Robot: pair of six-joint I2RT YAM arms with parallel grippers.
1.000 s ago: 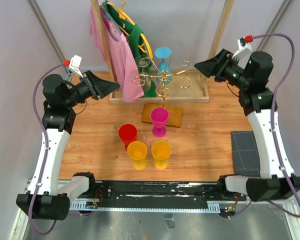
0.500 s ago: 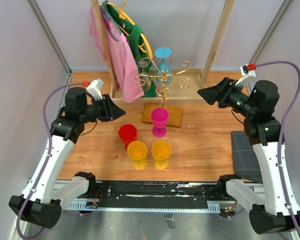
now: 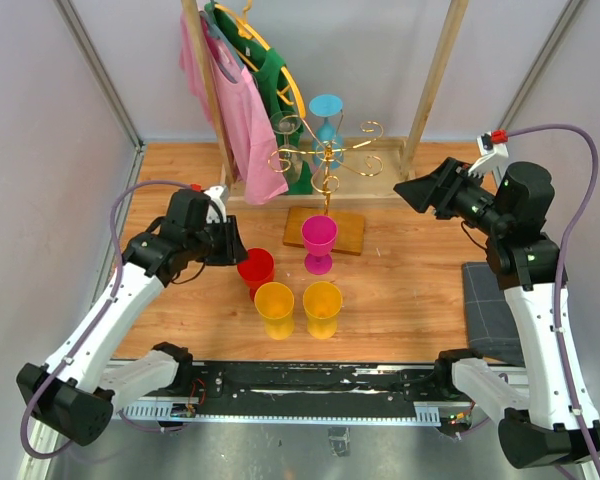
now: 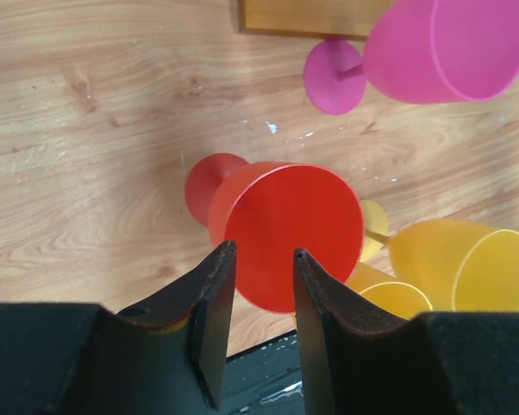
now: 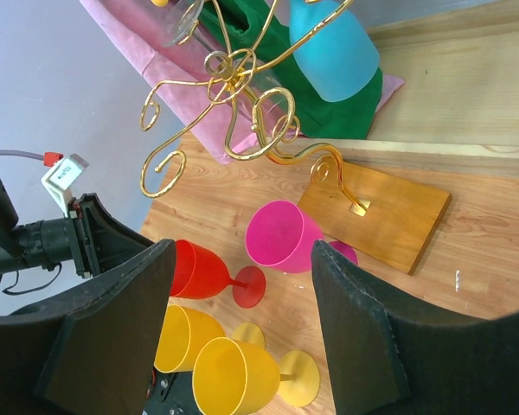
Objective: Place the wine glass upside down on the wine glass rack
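Early going, by the look of it: on the gold wine glass rack (image 3: 326,152), a blue glass (image 3: 326,108) already hanging bowl-down, with what looks like a clear glass (image 3: 285,130) beside it. On the desk (image 3: 420,290), upright and unhung: a red wine glass (image 3: 255,267), a pink glass (image 3: 319,238) and two yellow glasses (image 3: 274,300). Left to do, at a guess: grip, lift, invert, slide the foot into a curled wire arm. Above the red wine glass, left jaws at a narrow gap, holding nothing, the near rim seemingly between the tips; touching or not, cannot tell. Right jaws wide and empty, raised off to the right, well apart from the rack. In the way: the pink glass just in front of the rack's wooden base (image 3: 348,232), the yellow glasses just beside the red one, and a pink shirt (image 3: 242,110) and green garment (image 3: 275,75) on the clothes rail close behind the wire arms.
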